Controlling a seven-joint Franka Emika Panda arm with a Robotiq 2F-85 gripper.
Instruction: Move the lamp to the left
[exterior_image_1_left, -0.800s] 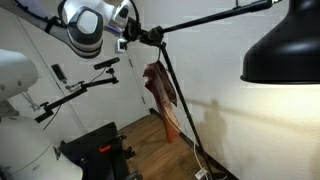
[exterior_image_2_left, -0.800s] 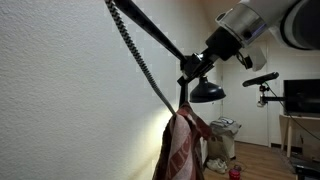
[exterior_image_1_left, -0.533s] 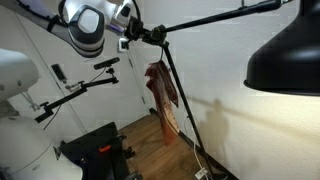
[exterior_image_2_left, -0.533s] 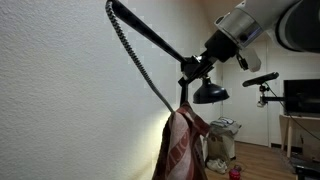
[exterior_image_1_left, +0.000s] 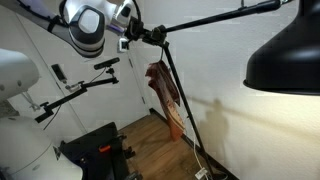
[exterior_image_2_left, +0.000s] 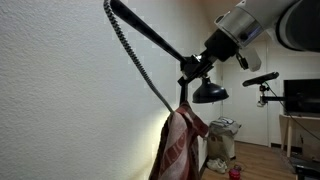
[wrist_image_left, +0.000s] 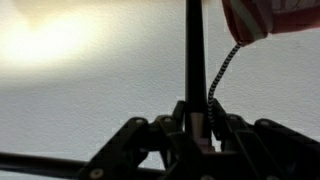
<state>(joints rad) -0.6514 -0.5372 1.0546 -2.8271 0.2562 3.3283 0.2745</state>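
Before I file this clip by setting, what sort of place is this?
Probably an office or lab room: a desk with a dark monitor, wood floor, plain white wall and a lit lamp.

Cut off at right edge: dome shade of tall black floor lamp (exterior_image_1_left: 288, 60). Blurred, cropped at top: reddish-brown cloth (wrist_image_left: 265, 15).

- Dim room overall; warm pool on wall (exterior_image_1_left: 235, 120) under lamp (exterior_image_1_left: 285, 55), shade itself black silhouette.
- Bright patch low on wall behind cloth (exterior_image_2_left: 182, 148) in an ext. view.
- Wrist view: hazy glare top left, jaws backlit, dark, out of focus.
- Low res, grainy thruout.
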